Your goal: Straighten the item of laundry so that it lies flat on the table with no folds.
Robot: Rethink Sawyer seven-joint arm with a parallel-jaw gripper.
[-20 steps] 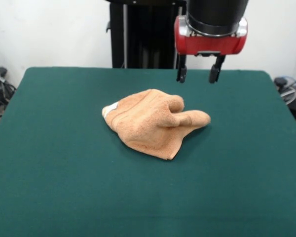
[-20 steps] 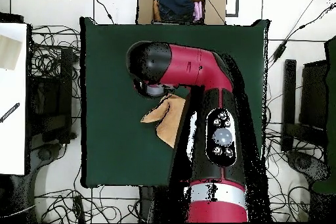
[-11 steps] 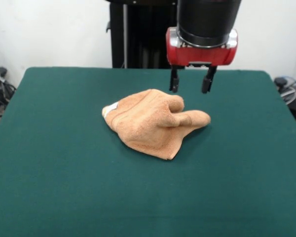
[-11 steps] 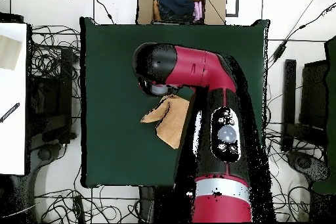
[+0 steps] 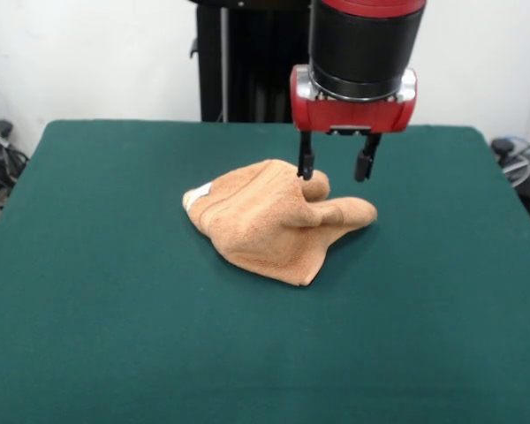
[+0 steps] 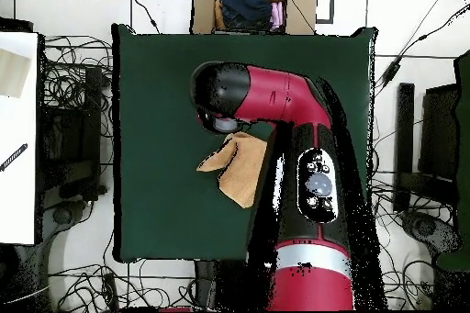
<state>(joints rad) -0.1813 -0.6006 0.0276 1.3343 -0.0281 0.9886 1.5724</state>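
**Open gripper over a bunched-up towel**

The peach-orange towel (image 5: 274, 216) lies near the middle of the green table (image 5: 115, 336). It is not flat. It is bunched up, with a thick rolled fold sticking out on its right side in the front view. A soft hump sits at its top. A small white label (image 5: 200, 192) shows at its left corner. One pointed corner reaches toward the table's near edge.

The gripper (image 5: 334, 166) hangs over the hump and the rolled fold. Its two black fingers are spread apart and hold nothing. The left finger (image 5: 306, 164) overlaps the top of the hump in the front view, but it is well above the towel. The right finger (image 5: 363, 165) hangs above the rolled fold, with green cloth showing behind it.

There is a lot of bare green table all around the towel. The widest bare part is between the towel and the near edge. Both side edges are well apart from the towel too.

From overhead, the red and black arm (image 6: 294, 144) covers part of the towel (image 6: 234, 167). A cardboard box (image 6: 252, 5) with dark clothes sits just past one table edge.
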